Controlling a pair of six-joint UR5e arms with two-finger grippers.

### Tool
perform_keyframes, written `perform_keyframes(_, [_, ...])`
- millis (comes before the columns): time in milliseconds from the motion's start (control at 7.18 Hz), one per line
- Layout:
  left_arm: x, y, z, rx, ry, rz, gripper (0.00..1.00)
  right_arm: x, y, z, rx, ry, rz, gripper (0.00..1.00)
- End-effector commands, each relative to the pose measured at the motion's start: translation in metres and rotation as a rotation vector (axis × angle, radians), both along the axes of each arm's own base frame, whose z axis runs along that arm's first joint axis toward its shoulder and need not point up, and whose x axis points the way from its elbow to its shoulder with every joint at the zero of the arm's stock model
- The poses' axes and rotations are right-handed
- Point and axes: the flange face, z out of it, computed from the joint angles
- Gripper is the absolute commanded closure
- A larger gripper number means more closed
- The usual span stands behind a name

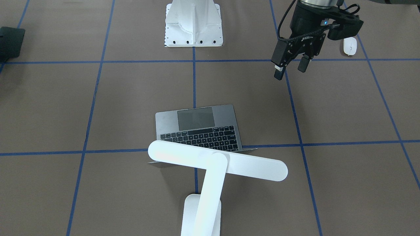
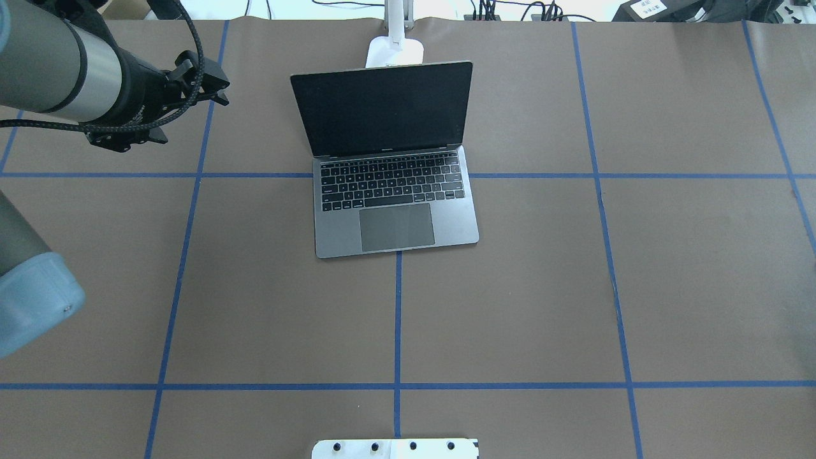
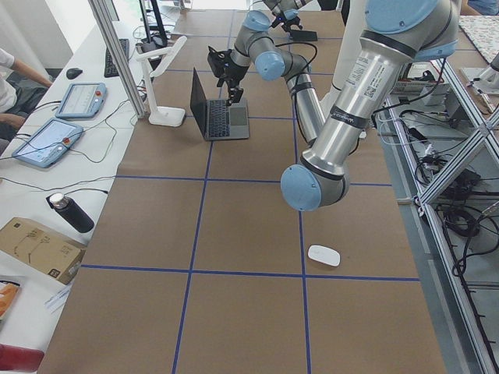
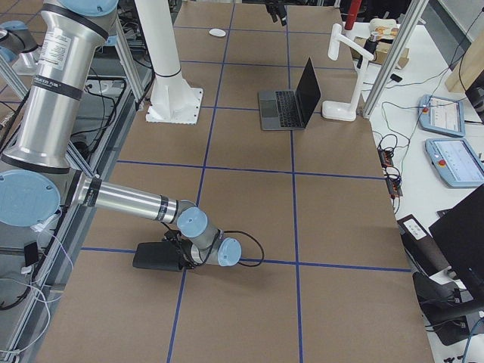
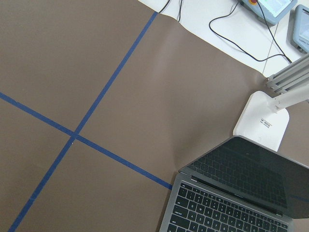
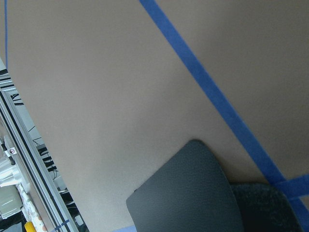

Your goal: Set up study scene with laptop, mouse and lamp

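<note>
The space-grey laptop (image 2: 395,217) stands open at the table's middle, with its screen towards the lamp; it also shows in the front view (image 1: 200,126). The white lamp (image 1: 216,160) stands just behind the laptop, and its base (image 2: 395,51) is at the far edge. The white mouse (image 1: 350,46) lies on the table on my left side, and it shows in the left side view (image 3: 323,255). My left gripper (image 1: 290,72) is open and empty. It hovers above the table beside the laptop. My right gripper (image 4: 175,255) is low over a black mousepad (image 4: 153,257); I cannot tell whether it is open or shut.
A white finned pedestal (image 1: 193,26) is bolted at the robot's side of the table. The black mousepad (image 1: 10,41) lies at my right end. Blue tape lines cross the brown table cover. Tablets and cables (image 3: 54,125) lie past the far edge.
</note>
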Motion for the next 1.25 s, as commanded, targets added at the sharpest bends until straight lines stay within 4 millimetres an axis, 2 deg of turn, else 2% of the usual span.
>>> perform_keyframes(0, [0.0015,0.0010,0.0000,0.000,-0.001,0.003,0.00,-0.0049,-0.0019,-0.0065,-0.020,-0.012,0.024,0.02])
perform_keyframes(418, [0.0022,0.0014,0.0002,-0.001,-0.002,0.004,0.00,-0.0062,-0.0016,-0.0085,-0.026,-0.016,0.029,0.02])
perform_keyframes(557, [0.0023,0.0015,0.0000,-0.001,-0.001,0.005,0.00,-0.0066,-0.0015,-0.0084,-0.026,-0.016,0.028,0.05])
perform_keyframes(696, [0.0022,0.0014,0.0000,0.000,-0.001,0.004,0.00,-0.0055,0.0011,-0.0069,-0.033,-0.017,0.032,0.31])
perform_keyframes(836, [0.0022,0.0014,0.0000,0.000,-0.001,0.004,0.00,-0.0046,0.0031,-0.0056,-0.038,-0.015,0.034,0.74])
perform_keyframes(975, [0.0022,0.0014,0.0002,-0.001,-0.002,0.004,0.00,-0.0045,0.0032,-0.0055,-0.036,-0.016,0.032,1.00])
perform_keyframes(1114, [0.0022,0.0014,-0.0013,0.001,0.000,0.004,0.00,-0.0044,0.0043,-0.0036,-0.038,-0.016,0.030,1.00])
